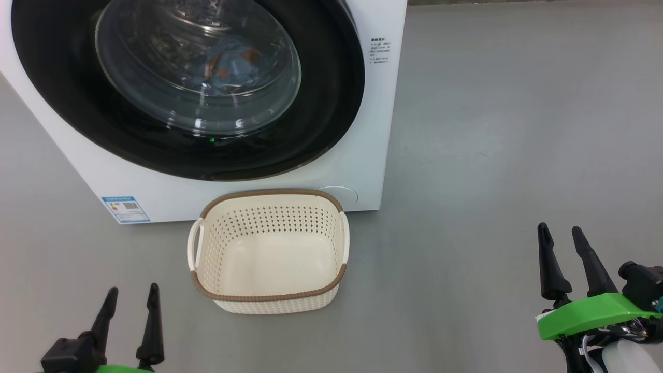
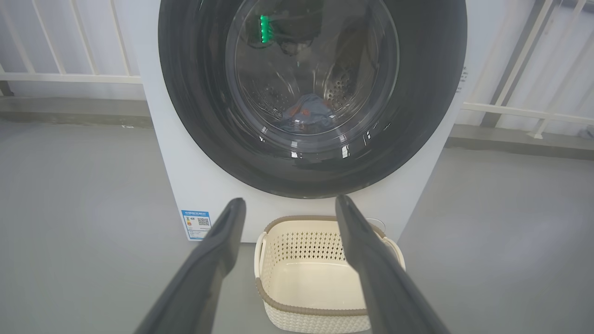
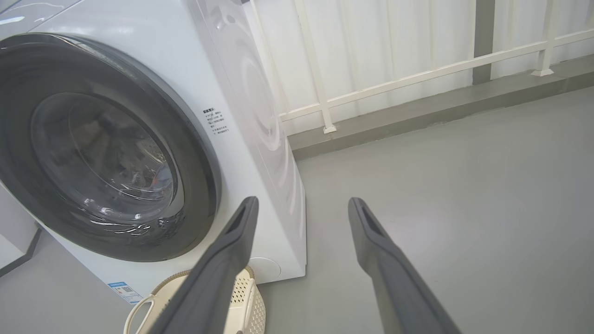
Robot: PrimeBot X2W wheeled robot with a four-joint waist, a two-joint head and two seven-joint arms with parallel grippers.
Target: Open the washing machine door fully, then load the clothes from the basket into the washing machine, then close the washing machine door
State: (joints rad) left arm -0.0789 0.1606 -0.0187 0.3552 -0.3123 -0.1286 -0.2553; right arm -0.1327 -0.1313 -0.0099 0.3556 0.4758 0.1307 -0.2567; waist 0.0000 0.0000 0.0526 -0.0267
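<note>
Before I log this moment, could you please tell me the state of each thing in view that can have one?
washing machine door: shut.
clothes: inside the washing machine, seen through the door glass.
basket: empty, upright on the floor.
left tool: open, holding nothing.
right tool: open, holding nothing.

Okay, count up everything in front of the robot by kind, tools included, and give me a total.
washing machine: 1
basket: 1, nothing in it
blue clothes heap inside the machine: 1, separate pieces cannot be told
tools: 2, left tool and right tool, both open
blue label: 1
Total: 6
</note>
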